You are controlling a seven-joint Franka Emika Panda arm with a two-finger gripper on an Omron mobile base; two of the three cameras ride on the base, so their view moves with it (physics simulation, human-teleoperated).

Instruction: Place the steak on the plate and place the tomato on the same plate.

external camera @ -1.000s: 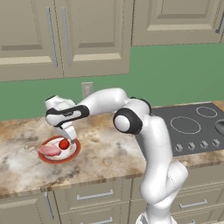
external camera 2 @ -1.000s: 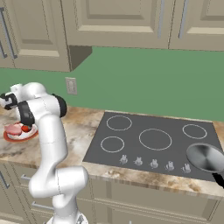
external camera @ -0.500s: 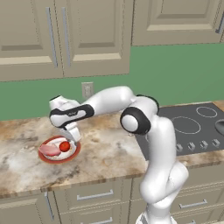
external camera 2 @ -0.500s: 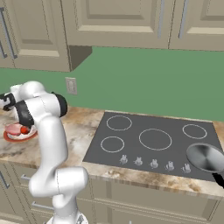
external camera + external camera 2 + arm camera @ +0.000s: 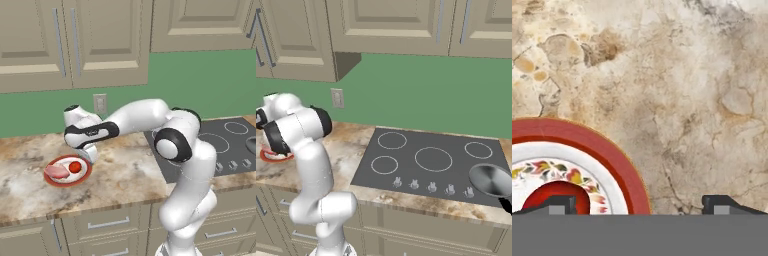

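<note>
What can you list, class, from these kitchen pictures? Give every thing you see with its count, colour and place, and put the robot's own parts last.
plate: one, white centre with a red rim, on the left part of the counter.
steak: one, pale pink, lying on the plate's left half.
tomato: one, red, on the plate beside the steak.
counter: one, mottled beige stone, across the lower middle.
cooktop: one, dark grey with ring marks, set in the counter to the right.
pan: one, grey, at the cooktop's right front corner.
wall socket: one, pale, on the green wall.
cabinets: beige, above the counter, drawers below.
gripper: one, white, open, just right of the plate and above it.
</note>
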